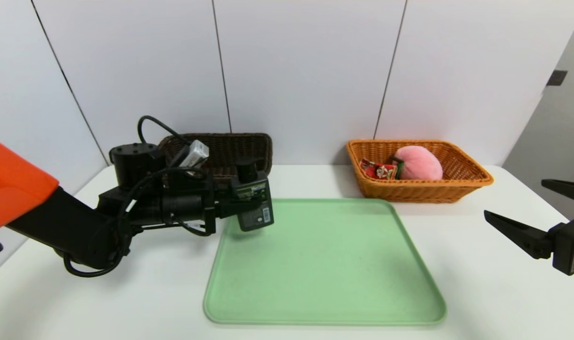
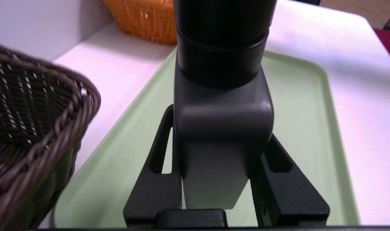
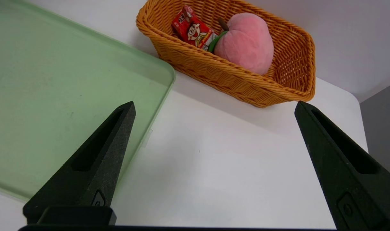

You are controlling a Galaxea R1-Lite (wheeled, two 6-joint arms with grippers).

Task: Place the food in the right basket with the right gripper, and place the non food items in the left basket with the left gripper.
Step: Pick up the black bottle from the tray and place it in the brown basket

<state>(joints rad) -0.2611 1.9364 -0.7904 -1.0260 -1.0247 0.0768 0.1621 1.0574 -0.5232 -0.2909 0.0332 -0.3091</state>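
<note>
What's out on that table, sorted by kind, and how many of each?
Baskets: 2, orange basket and dark brown basket
Trays: 1, green tray
Food: 2, plush peach and snack packet
Bottles: 1, pump bottle, held in the left gripper
Total: 6

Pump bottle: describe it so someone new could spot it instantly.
Find the green tray, then its far-left corner, in front of the dark brown basket. The pump bottle hangs there in the left pincer: dark, square-bodied, round-capped, barcode label, the only item outside a basket.

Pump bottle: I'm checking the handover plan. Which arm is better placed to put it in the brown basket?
Left: its gripper already holds the bottle beside the brown basket.
</note>
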